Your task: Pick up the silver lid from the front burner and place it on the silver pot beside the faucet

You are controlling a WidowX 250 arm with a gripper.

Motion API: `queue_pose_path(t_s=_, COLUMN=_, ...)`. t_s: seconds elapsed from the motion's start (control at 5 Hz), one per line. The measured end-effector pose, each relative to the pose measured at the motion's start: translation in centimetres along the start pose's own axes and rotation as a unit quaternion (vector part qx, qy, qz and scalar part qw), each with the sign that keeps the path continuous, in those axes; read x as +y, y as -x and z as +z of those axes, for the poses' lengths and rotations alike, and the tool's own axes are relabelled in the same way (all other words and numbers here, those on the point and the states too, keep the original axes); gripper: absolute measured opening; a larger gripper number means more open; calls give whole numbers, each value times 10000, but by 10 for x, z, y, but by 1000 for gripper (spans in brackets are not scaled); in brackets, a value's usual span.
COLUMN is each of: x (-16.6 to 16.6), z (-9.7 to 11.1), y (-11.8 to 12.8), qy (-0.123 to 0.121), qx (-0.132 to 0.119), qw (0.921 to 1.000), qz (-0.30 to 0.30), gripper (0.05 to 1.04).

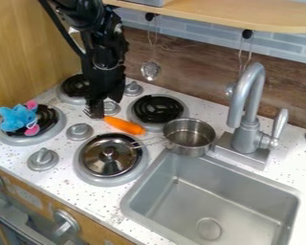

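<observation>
1. The orange carrot (125, 125) lies on the bench (293, 160).
2. At its 10 o'clock, the hand (94, 114) hangs by its end; whether open or closed, I cannot tell.
3. Lid (103, 161) at 7 o'clock; metal pot (192, 149), between 3 and 4.
4. Blue toy (15, 117), 9; sink (203, 201), 5.

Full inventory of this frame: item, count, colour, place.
carrot: 1, orange, between the burners
plush toy: 1, blue and pink, on the front left burner
lid: 1, silver, on the front right burner
pot: 1, silver, left of the faucet
burners: 4, grey rims, black coils on the three uncovered, left of the sink
stovetop knobs: 4, grey, among the burners
sink: 1, grey, front right
faucet: 1, grey, behind the sink
hanging utensils: 2, silver, under the shelf
shelf: 1, light wood, top
arm: 1, black, upper left
gripper: 1, black, at the carrot's left end
</observation>
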State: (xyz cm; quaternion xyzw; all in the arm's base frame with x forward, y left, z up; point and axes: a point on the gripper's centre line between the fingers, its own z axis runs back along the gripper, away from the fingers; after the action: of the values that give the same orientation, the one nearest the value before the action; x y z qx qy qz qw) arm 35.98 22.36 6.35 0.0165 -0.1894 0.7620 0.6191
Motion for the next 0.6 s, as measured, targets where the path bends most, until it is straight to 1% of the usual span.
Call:
queue_pose_path(t_s=0.2, x=9, z=-16, y=13, qy=-232, qx=115, qw=9996, qz=-95, gripper=989)
queue_pose_path(t_s=0.4, x=24, z=-22, y=22, qy=-431, qx=303, qw=9985, qz=-134, gripper=989)
queue_pose_path(t_s=0.6, x=34, z=-10, y=23, qy=-438, qx=341, qw=9984, qz=-69, gripper=989)
